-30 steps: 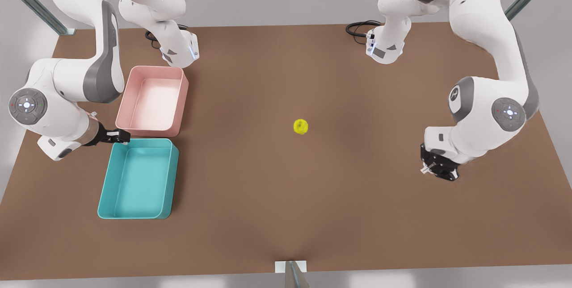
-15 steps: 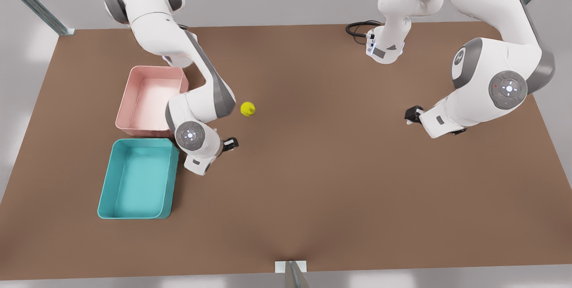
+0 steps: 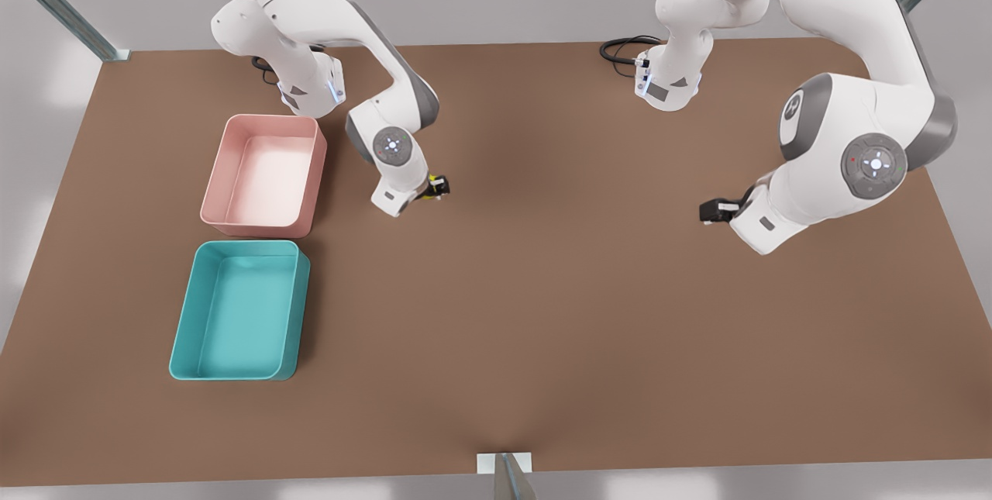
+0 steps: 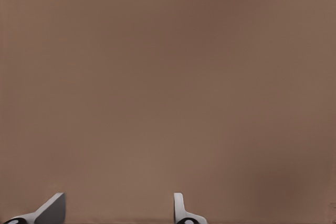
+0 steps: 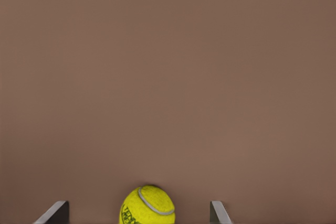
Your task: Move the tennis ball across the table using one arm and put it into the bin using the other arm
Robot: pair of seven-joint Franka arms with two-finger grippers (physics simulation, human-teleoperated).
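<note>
The tennis ball [image 5: 148,205], yellow-green with a pale seam, rests on the brown table [image 3: 542,314] between the spread fingers of my right gripper [image 5: 137,213], which is open around it with gaps on both sides. In the front view that gripper [image 3: 436,188] stands just right of the pink tray, and only a sliver of the ball [image 3: 431,193] shows under it. The teal bin [image 3: 180,312] lies at the front view's left, nearer the front edge. My left gripper [image 3: 709,211] waits at the front view's right, open [image 4: 116,211] over bare tabletop.
A pink tray [image 3: 215,174] sits directly behind the teal bin, their short ends nearly touching. Both arm bases stand along the back edge, with a black cable [image 3: 620,49] beside the one at the front view's right. A metal post [image 3: 508,477] stands at the front edge.
The ball rolled from the table's middle toward the front view's left. My right arm swung away from the bins and came down over it. My left gripper rose and turned at the front view's right.
</note>
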